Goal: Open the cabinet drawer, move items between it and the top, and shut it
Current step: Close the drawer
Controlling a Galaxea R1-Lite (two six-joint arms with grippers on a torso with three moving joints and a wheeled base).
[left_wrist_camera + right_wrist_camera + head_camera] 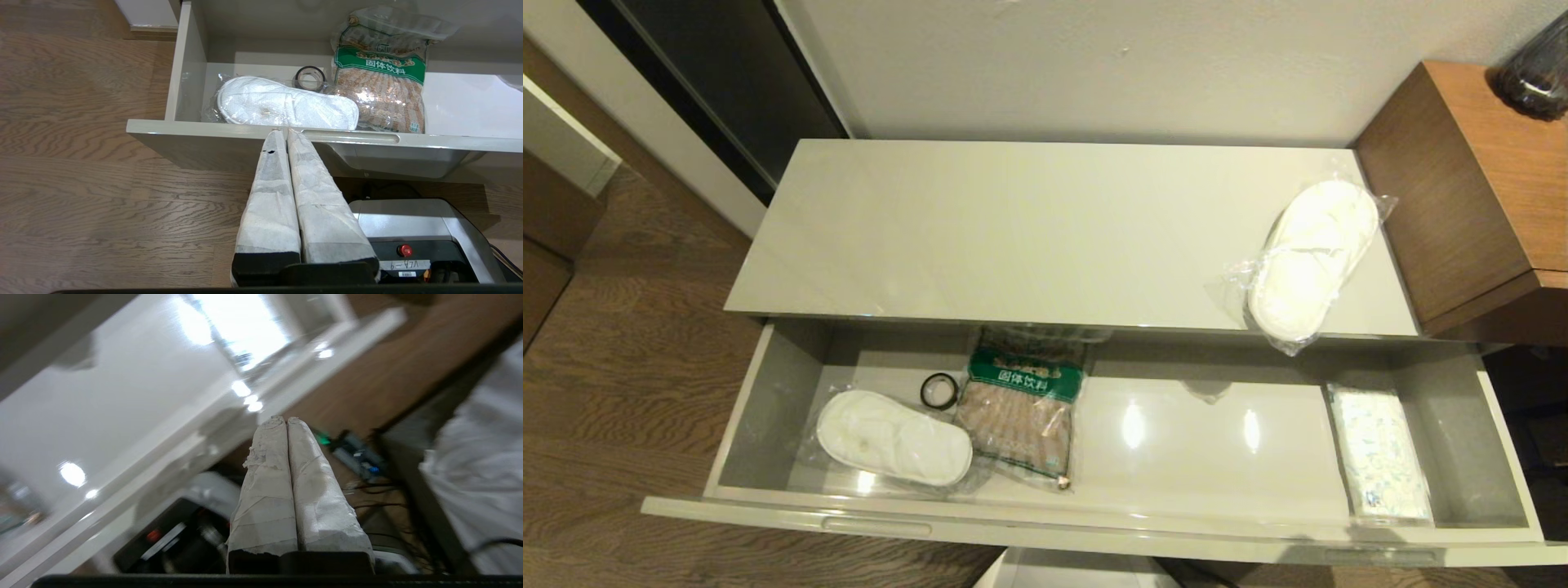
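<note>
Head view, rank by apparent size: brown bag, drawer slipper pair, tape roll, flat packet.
1. brown bag
2. drawer slipper pair and flat packet look about alike; not ranked
3. tape roll, smallest

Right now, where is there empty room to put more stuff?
The top is bare left of the bagged slippers. In the drawer, the floor between the brown bag and the flat packet is free. Its left end is crowded.
</note>
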